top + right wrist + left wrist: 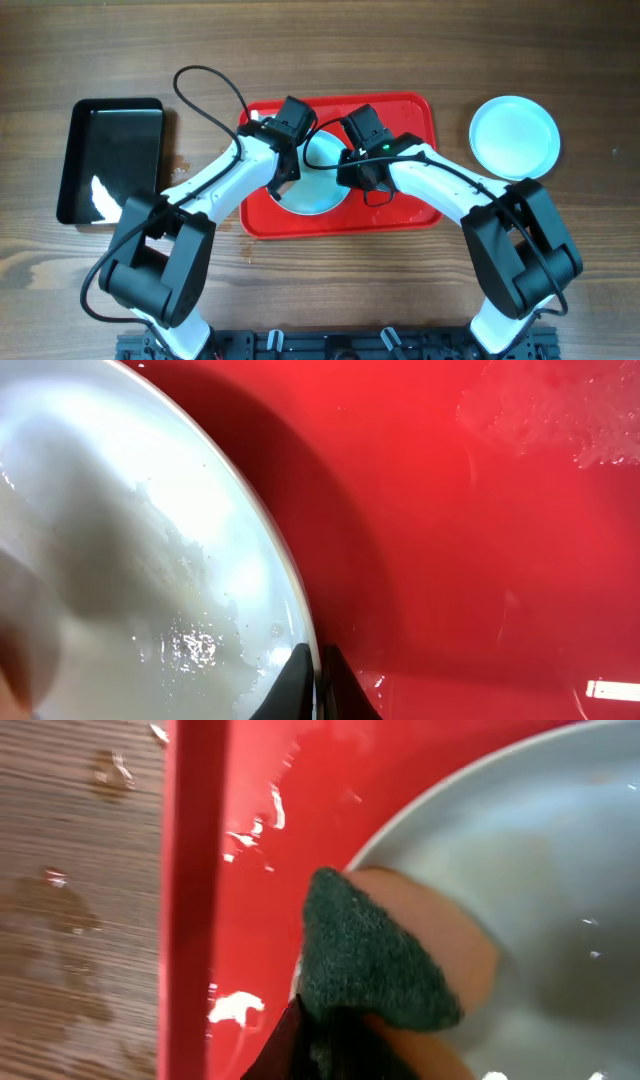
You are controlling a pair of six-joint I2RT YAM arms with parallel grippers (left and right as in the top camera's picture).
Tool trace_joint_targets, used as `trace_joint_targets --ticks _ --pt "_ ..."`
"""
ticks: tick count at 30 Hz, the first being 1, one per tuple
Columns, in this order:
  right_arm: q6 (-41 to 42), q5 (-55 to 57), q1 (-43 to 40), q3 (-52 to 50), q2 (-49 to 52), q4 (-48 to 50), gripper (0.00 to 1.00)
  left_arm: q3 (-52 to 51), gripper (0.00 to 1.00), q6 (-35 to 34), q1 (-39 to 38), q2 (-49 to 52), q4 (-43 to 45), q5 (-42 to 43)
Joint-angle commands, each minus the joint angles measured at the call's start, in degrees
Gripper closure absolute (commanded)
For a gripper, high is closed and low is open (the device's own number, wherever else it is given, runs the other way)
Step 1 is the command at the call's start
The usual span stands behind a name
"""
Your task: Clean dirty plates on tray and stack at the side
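Note:
A pale blue plate (318, 180) lies on the red tray (410, 120), between my two grippers. My left gripper (285, 160) is shut on a sponge (375, 955), dark green on orange, pressed on the plate's left rim (520, 870). My right gripper (352, 165) is shut on the plate's right rim (318, 680), one finger inside and one outside. The plate (130, 560) looks wet and soapy in the right wrist view. A second pale blue plate (515, 135) sits on the table right of the tray. A third plate is not in view.
A black rectangular bin (110, 160) sits on the wooden table left of the tray. Water drops (60, 880) lie on the wood beside the tray's left rim (195, 900). The tray floor (480, 540) is wet.

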Motion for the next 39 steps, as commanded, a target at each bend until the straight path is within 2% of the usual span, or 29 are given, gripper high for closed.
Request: trace_joint_targets --ticks 1,9,13,19,22,28,32,39 --pt "0.6 3.5 -0.4 -1.2 -0.6 -0.7 0.96 0.6 0.96 0.2 0.3 -0.2 -1.2 -11.1" --pt "0.7 3.5 -0.4 -1.2 -0.6 -0.6 0.96 0.9 0.96 -1.9 0.3 -8.4 -0.8 -10.8" --pt "1.0 3.5 -0.4 -1.2 -0.6 -0.5 0.96 0.9 0.96 -1.9 0.3 -11.2 1.2 -3.4" --pt "1.8 3.2 -0.4 -1.2 -0.6 -0.5 0.96 0.9 0.96 -1.9 0.3 -7.8 6.5 15.5" --pt "1.9 3.2 -0.4 -1.2 -0.6 -0.5 0.96 0.9 0.96 -1.9 0.2 -4.9 8.5 21.1" --pt "1.9 3.2 -0.4 -1.2 -0.6 -0.5 0.96 0.9 0.96 -1.9 0.2 0.9 8.5 25.8" --pt "1.9 3.2 -0.4 -1.2 -0.6 -0.5 0.96 0.9 0.96 -1.6 0.6 2.4 5.8 23.4" --pt "1.8 3.2 -0.4 -1.2 -0.6 -0.5 0.96 0.9 0.96 -1.7 3.9 2.2 -4.3 4.2"
